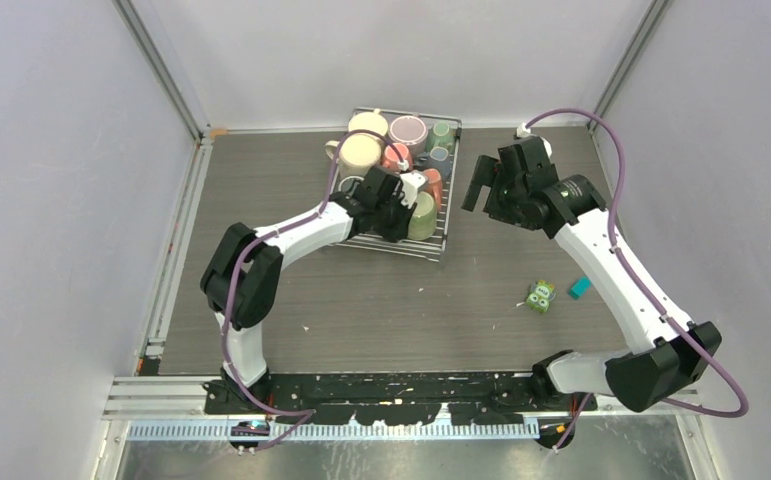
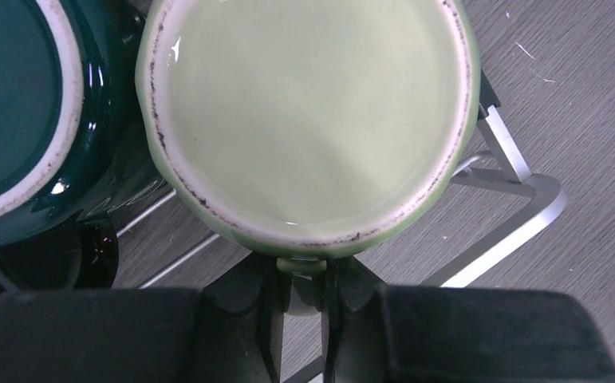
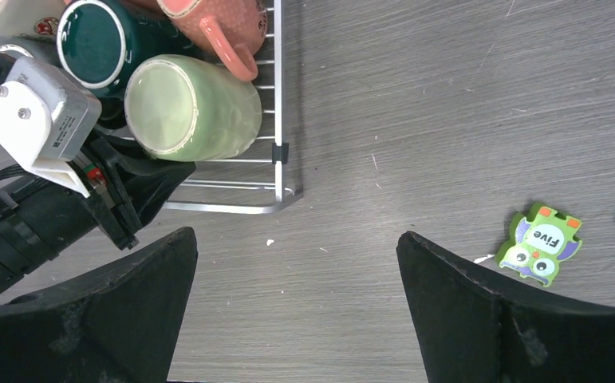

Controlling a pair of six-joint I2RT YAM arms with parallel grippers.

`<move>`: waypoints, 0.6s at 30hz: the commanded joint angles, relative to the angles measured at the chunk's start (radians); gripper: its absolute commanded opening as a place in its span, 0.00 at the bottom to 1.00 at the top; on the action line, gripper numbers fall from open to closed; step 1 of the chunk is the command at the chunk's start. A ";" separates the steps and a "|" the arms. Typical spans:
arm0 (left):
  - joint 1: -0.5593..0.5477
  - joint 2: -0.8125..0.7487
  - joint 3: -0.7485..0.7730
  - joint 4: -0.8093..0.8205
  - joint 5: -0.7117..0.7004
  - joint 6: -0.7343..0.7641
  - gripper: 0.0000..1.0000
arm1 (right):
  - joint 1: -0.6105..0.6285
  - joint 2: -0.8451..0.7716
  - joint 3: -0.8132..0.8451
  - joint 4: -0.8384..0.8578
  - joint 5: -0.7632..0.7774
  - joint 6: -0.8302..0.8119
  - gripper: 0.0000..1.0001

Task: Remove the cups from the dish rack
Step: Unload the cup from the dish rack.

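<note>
Now left fingers (image 2: 240, 307) clamp the handle of the pale green mug (image 2: 312, 112); right fingers (image 3: 479, 319) gape.

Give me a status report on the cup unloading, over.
Left end effector shut on pale green cup, near-right corner of dish rack. Right end effector open, over table beside rack. Dark teal cup crowds the green one's side.
</note>
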State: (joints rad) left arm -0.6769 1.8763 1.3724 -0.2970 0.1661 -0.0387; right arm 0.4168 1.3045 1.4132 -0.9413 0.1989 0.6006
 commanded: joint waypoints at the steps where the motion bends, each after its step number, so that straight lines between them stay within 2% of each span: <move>1: -0.006 -0.053 0.059 0.030 0.016 0.015 0.00 | -0.003 -0.040 -0.009 0.046 -0.008 0.016 1.00; 12: -0.006 -0.185 0.093 0.008 0.075 -0.007 0.00 | -0.003 -0.045 -0.005 0.096 -0.061 0.054 1.00; 18: -0.004 -0.243 0.100 0.008 0.084 -0.114 0.00 | -0.003 -0.073 -0.007 0.157 -0.107 0.083 1.00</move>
State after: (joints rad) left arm -0.6796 1.7325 1.4002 -0.3721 0.2108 -0.0719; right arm 0.4168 1.2854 1.4033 -0.8684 0.1345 0.6518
